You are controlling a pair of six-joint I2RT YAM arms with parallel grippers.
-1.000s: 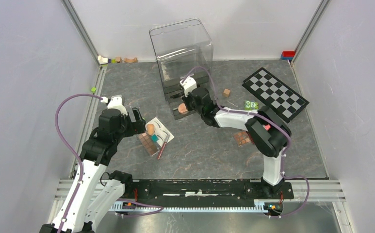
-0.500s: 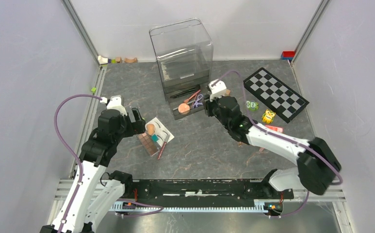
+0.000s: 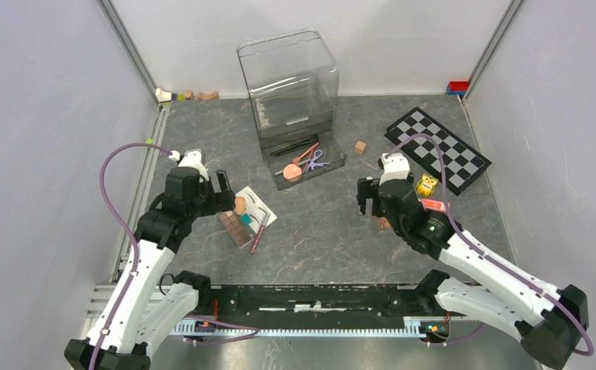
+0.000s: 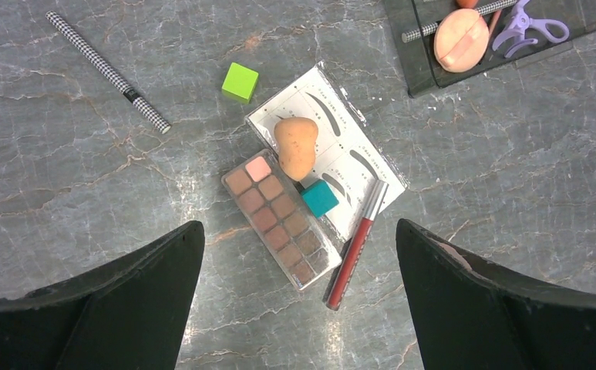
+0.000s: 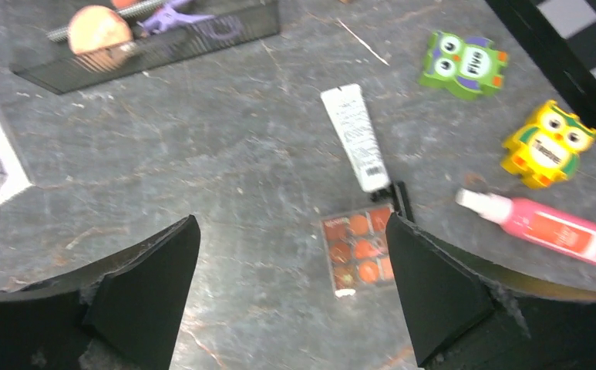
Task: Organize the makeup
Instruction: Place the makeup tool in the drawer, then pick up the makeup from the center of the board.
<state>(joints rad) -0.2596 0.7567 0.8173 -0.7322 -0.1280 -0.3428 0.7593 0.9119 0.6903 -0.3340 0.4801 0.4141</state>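
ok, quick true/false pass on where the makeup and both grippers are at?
1. The peach sponge lies on the white eyebrow card. True.
2. The lilac scissors lie on that card. False: the scissors are in the black tray.
3. The right gripper holds the pink tube. False: its jaws are open and empty; the pink tube lies on the table.
4. The green cube sits beside the card, not on it. True.
5. The left gripper has open jaws with nothing gripped. True.
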